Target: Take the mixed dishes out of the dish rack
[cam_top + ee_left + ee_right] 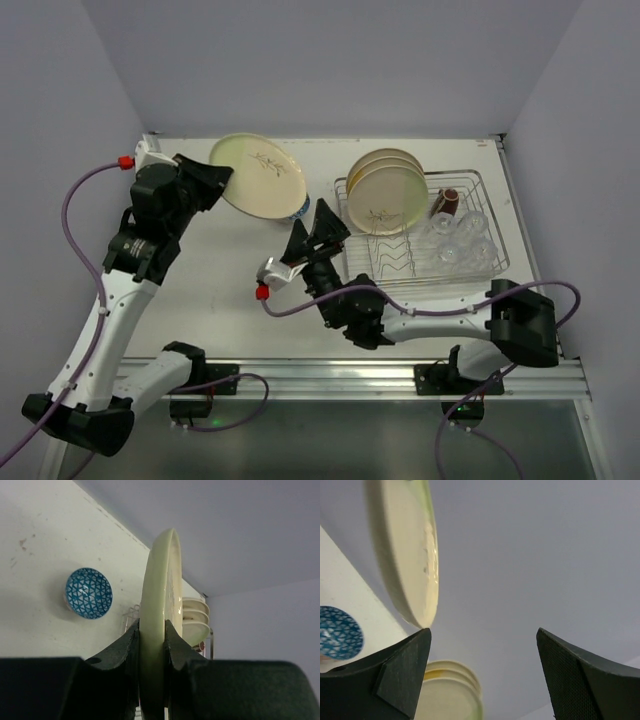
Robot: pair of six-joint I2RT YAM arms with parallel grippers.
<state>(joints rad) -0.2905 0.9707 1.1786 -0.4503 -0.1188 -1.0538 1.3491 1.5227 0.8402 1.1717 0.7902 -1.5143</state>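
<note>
1. One dish rack [497, 255] sits by the tabletop's [230, 280] far right corner, its long axis running left to right.
2. One plate [258, 175] hangs tilted over the far left, its rim clamped in the left gripper [222, 185]. At least three plates [385, 195] stand on edge in the rack's left end.
3. The right gripper [318, 228] is spread wide and empty, just left of the rack.
4. Four glasses [460, 240] fill the rack's right end.
5. One mug [449, 203] lies tipped behind them.
6. One bowl [300, 210] rests on the tabletop beneath the raised plate.
</note>
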